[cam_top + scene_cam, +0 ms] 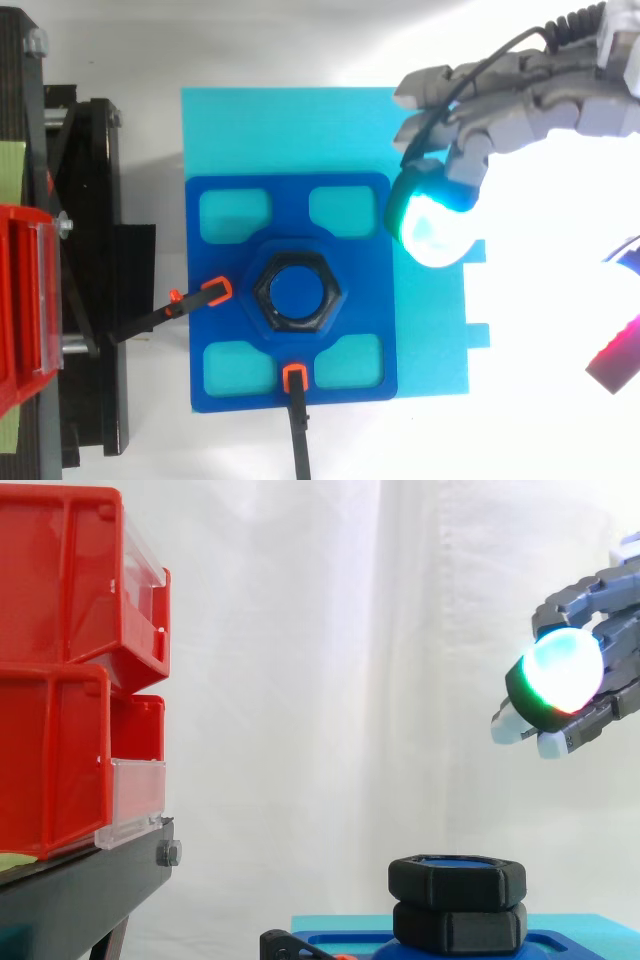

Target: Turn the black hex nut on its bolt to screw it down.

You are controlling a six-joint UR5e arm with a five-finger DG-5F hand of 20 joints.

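Observation:
The black hex nut point(457, 880) sits on its blue bolt point(297, 290), above a second black hex piece point(460, 927). Both stand in the middle of a dark blue fixture plate point(350, 250) on a light blue base point(280, 130). My hand point(615, 650) hangs in the air to the right of the nut and well above it, touching nothing. Its fingers are loosely bent and hold nothing, and one fingertip pad point(560, 670) glows cyan-white. From above, the hand point(520, 100) reaches in from the upper right, with that pad point(432, 222) over the plate's right edge.
Stacked red bins point(60, 660) stand on a black stand point(90, 890) at the left. Two black clamps with orange tips point(215, 292) point(293, 378) hold the fixture plate from the left and the front. A white curtain hangs behind.

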